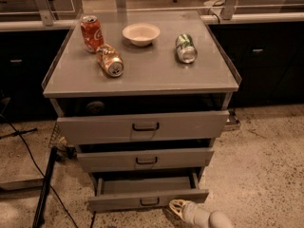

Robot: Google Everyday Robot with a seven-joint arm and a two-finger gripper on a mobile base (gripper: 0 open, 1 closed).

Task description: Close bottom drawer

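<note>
The bottom drawer [147, 199] is a grey metal drawer with the narrowest front and a small dark handle [149, 202]. It stands pulled out furthest of the three, its inside open to view. My gripper [176, 206] comes in from the bottom right on a white arm, low near the floor. Its pale fingertips sit just in front of the right part of the bottom drawer's front panel, beside the handle.
The top drawer [142, 126] and middle drawer [145, 159] are each partly open. On the cabinet top [142, 75] stand a red can [91, 32], a lying orange can [109, 60], a white bowl [141, 33] and a lying green can [185, 48]. Cables and a dark pole [45, 189] lie left.
</note>
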